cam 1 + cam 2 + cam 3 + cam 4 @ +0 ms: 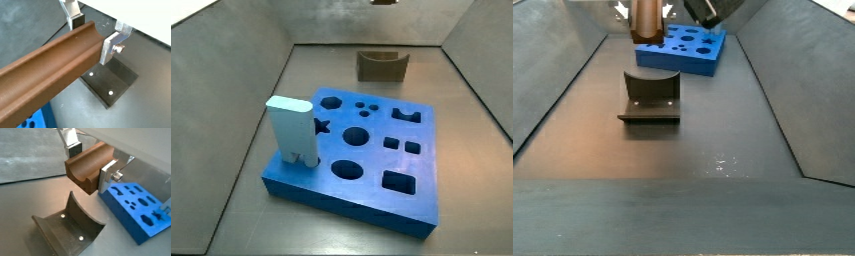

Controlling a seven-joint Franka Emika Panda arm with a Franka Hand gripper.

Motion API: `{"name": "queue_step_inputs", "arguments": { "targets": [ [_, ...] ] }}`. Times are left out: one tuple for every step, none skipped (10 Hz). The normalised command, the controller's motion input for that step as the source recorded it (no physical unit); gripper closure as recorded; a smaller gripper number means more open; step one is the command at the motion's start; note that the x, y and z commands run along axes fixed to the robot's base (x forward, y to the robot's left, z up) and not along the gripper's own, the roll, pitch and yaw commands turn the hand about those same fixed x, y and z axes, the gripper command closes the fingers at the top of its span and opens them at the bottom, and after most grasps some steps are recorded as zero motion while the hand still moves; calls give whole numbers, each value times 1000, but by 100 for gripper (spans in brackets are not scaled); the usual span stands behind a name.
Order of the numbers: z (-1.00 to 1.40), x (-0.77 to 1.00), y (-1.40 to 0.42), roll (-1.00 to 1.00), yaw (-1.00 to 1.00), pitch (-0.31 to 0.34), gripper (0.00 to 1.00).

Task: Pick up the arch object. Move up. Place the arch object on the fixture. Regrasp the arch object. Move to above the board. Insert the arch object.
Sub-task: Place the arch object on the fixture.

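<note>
— Where's the arch object [87, 169]?
— Up in the air, clamped in the gripper [89, 159]. Brown, long, w/ a concave groove along one face; seen in both wrist views [50, 70]. In a side view, held roughly level near the top edge [645, 20], above the fixture [649, 97], not touching it.

— Gripper state?
— Closed on the arch object. Silver fingers [109, 46] pressed on opposite sides of the block near its end, dark pad on the far one. Only partly visible in a side view [647, 10], cropped by the top edge. Barely a sliver at the top of a side view [384, 2].

— Fixture?
— Empty. Dark, on the floor, base plate w/ two pale screws and an upright wall w/ curved notch [69, 226]. Directly under the held block in both wrist views [110, 80]. Near the back wall in a side view [382, 66].

— Board?
— Bright blue slab [372, 170] lying flat on the floor, cut-outs open: circles, squares, star, arch shape. Apart from the fixture, beyond it in a side view [683, 50]. Also beside the fixture in a wrist view [139, 210]; just a corner visible in a wrist view [35, 121].

— Anything else?
— Pale blue pillar [291, 128] standing upright on the board near one corner, notched foot at the bottom. Grey walled bin [767, 70] around everything.
</note>
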Motion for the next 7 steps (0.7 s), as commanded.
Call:
{"name": "queue_step_inputs", "arguments": {
  "targets": [
    [2,66,30,-217,-121,143,100],
    [-1000,113,70,-1000,-197,32,100],
    [-1000,115,75,-1000,-199,9,100],
    [-1000,124,84,-1000,-194,11,100],
    [-1000,135,85,-1000,-187,18,100],
    [-1000,142,93,-1000,-187,14,100],
    [-1000,154,102,-995,-191,-2,100]
  ]
}}
